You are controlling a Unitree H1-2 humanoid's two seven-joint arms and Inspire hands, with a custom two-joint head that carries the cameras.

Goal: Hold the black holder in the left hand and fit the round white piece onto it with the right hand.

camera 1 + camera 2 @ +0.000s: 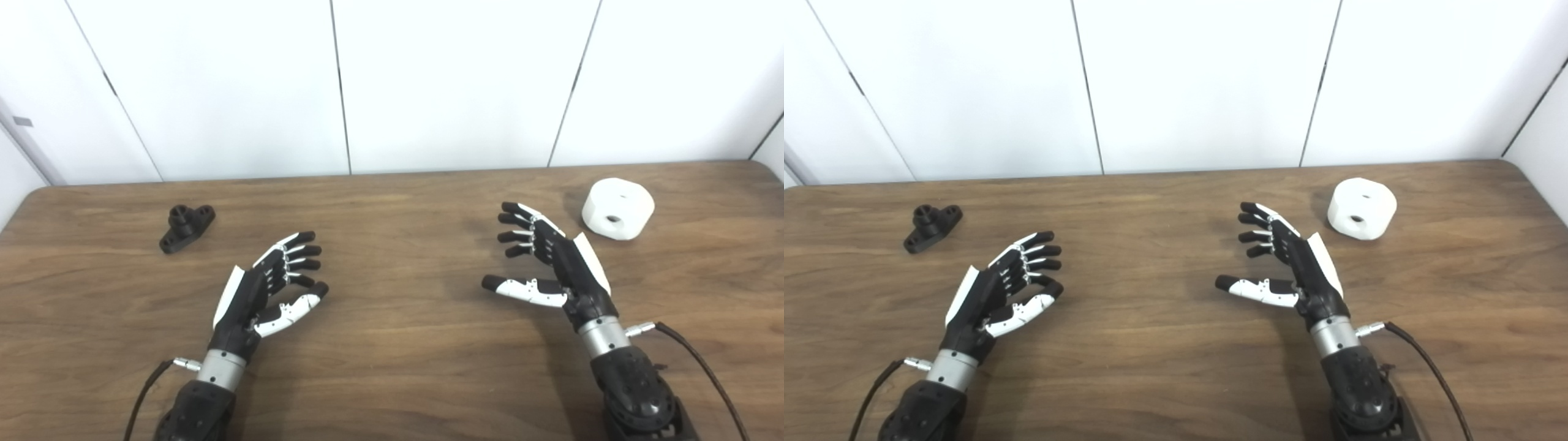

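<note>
The black holder [186, 227] lies on the wooden table [392, 343] at the far left, a short post rising from its flat base. The round white piece [617, 208] rests on its side at the far right, with a hole facing me. My left hand [269, 288] hovers open over the table, right of and nearer than the holder, well apart from it. Left of and nearer than the white piece is my right hand [545, 263], open with fingers spread, holding nothing and not touching the piece.
White wall panels [392, 86] stand right behind the table's far edge. Cables [704, 367] trail from both wrists toward the near edge. A bare strip of table lies between the two hands.
</note>
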